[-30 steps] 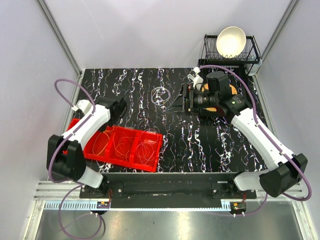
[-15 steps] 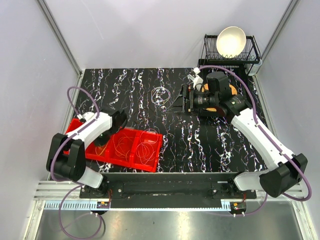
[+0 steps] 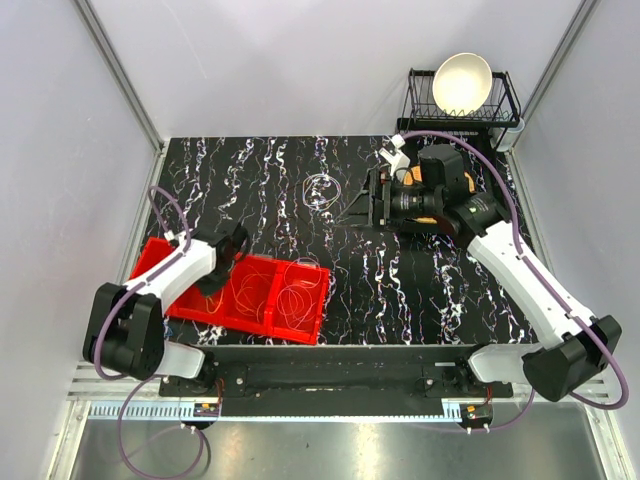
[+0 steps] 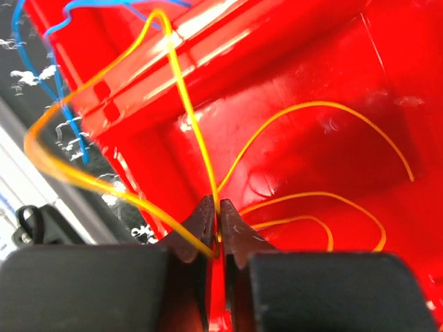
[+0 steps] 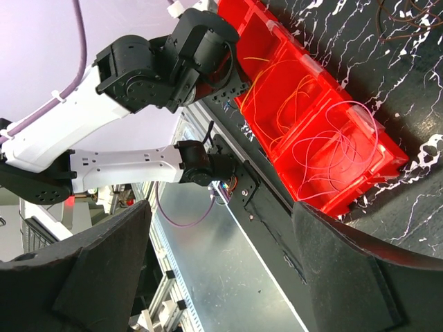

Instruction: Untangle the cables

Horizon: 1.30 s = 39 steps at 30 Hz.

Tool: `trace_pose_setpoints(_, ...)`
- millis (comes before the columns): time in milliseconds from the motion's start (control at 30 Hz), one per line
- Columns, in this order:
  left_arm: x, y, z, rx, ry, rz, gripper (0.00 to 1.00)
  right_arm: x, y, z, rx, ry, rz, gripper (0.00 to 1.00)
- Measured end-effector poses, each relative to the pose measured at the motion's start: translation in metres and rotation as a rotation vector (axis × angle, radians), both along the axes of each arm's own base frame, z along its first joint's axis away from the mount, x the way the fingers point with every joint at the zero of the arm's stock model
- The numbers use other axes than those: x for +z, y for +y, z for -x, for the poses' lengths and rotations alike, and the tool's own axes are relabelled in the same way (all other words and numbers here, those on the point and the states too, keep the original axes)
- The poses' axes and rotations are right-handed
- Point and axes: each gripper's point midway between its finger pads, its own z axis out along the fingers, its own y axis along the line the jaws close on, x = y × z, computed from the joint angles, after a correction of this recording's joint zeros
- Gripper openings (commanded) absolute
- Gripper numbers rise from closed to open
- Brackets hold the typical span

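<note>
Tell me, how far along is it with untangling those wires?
Partway. Several loops already lie separated in the compartments of the red tray. Right now the left hand pinches a yellow wire over the tray. A small tangle is left on the table, untouched, near the open, empty right hand.

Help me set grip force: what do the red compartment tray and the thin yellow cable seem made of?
The red compartment tray: likely moulded plastic, glossy; bright highlights on its walls. The thin yellow cable: apparently plastic-coated wire, smooth, holding springy loops; core unseen.
</note>
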Motion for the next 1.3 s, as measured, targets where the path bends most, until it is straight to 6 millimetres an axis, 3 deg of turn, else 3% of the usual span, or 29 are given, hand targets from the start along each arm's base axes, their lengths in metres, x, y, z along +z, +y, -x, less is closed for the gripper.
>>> trace_pose_setpoints(200,-0.005,-0.003,-0.004,-0.080,0.005,0.061,0.29,0.003,-0.002,0.004,-0.001,-0.007,-0.006,0.89)
trace_pose_setpoints(600,0.021,-0.016,-0.017,-0.266,-0.049,0.117,0.45,0.005,-0.003,0.006,-0.002,-0.009,-0.010,0.89)
trace_pose_setpoints(900,0.065,-0.050,-0.036,-0.496,-0.077,0.126,0.67,0.010,-0.003,0.006,-0.003,-0.021,-0.016,0.90)
trace_pose_setpoints(1033,0.085,-0.055,-0.035,-0.572,-0.128,0.140,0.79,0.018,-0.002,0.002,-0.005,-0.042,-0.020,0.90)
trace_pose_setpoints(1167,0.126,-0.058,-0.030,-0.670,-0.316,0.169,0.84,0.016,0.000,-0.009,-0.025,-0.056,-0.002,0.90)
trace_pose_setpoints(1300,0.166,-0.056,-0.016,-0.755,-0.554,0.177,0.85,-0.003,0.003,-0.032,-0.075,-0.043,0.052,0.89)
